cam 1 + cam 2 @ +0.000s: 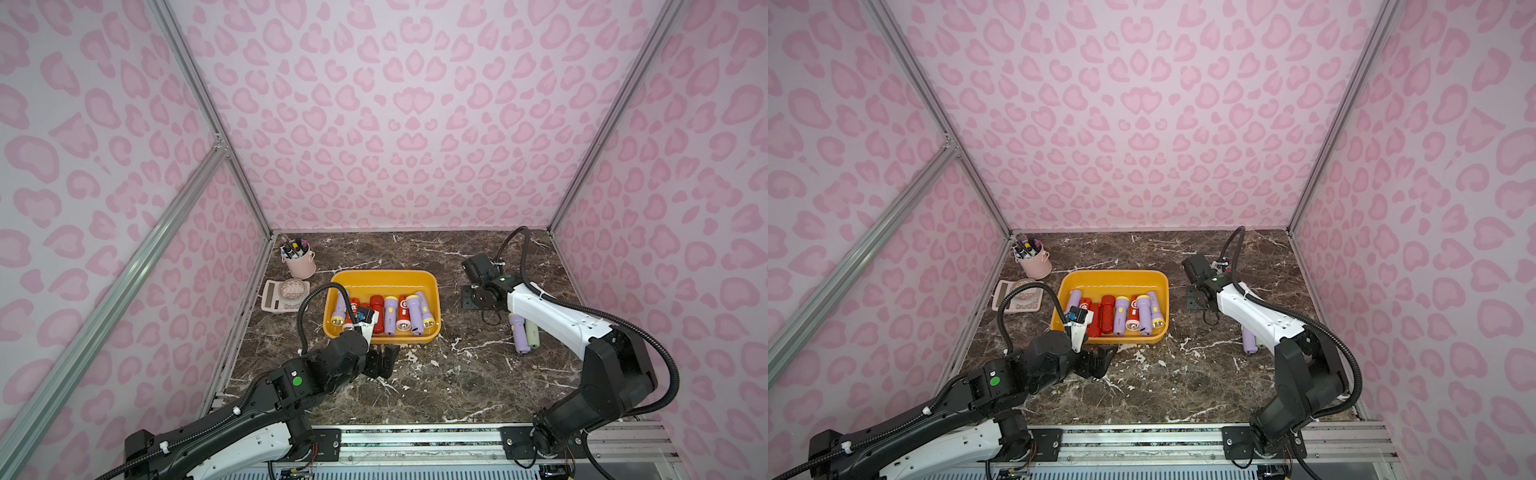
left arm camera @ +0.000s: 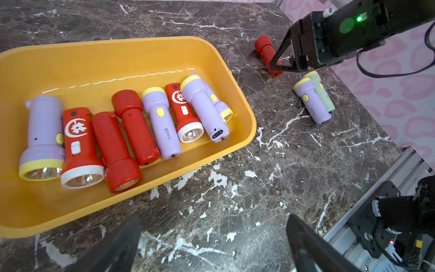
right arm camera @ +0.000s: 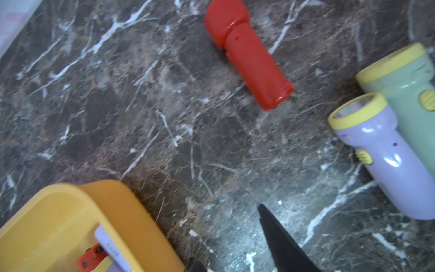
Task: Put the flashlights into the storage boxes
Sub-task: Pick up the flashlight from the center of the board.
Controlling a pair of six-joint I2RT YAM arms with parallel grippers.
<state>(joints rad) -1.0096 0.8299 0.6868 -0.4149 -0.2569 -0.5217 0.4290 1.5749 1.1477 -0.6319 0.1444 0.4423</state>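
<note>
The yellow storage box (image 1: 382,275) (image 1: 1113,274) (image 2: 117,42) holds several red and lilac flashlights (image 2: 131,122) lying side by side. Three flashlights lie on the marble to its right. They are a red one (image 2: 267,51) (image 3: 249,56), a lilac one (image 1: 519,332) (image 2: 310,103) (image 3: 386,155) and a pale green one (image 1: 532,334) (image 3: 409,94). My right gripper (image 1: 473,301) (image 3: 227,233) hangs open and empty between the box's corner (image 3: 131,212) and the red flashlight. My left gripper (image 1: 382,361) (image 2: 215,245) is wide open over bare marble, just in front of the box.
A pink pen cup (image 1: 300,262) and a beige calculator (image 1: 274,301) stand at the back left. Patterned walls close in the back and both sides. An aluminium rail (image 1: 415,440) runs along the front edge.
</note>
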